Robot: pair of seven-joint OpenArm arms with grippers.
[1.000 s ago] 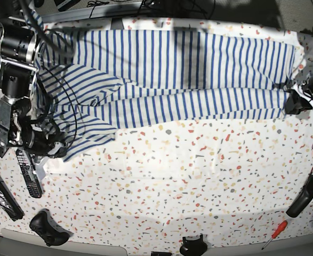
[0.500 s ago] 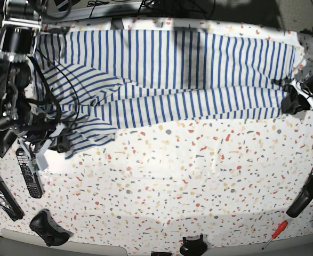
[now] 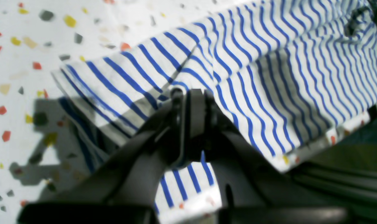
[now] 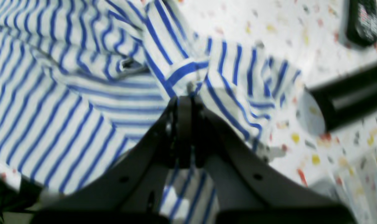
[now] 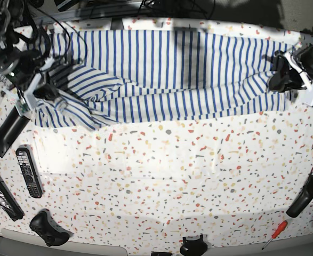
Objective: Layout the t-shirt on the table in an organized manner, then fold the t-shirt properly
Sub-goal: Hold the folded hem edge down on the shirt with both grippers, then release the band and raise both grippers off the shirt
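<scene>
Since the earlier base views, both arms have carried the shirt's near edge toward the top of the frame, shortening the striped band. Right gripper (image 5: pixel 39 90), upper left, is pressed together pinching a bunched sleeve of the t-shirt (image 5: pixel 167 74); its tips are hidden in folds. Left gripper (image 5: pixel 282 80), upper right, is likewise pinching the cloth's edge. Wrist views are blurred at their margins. The speckled table (image 5: pixel 172 181) carries a remote control (image 5: pixel 28 172) and a red screwdriver (image 5: pixel 274 233) near the frame's lower edges.
</scene>
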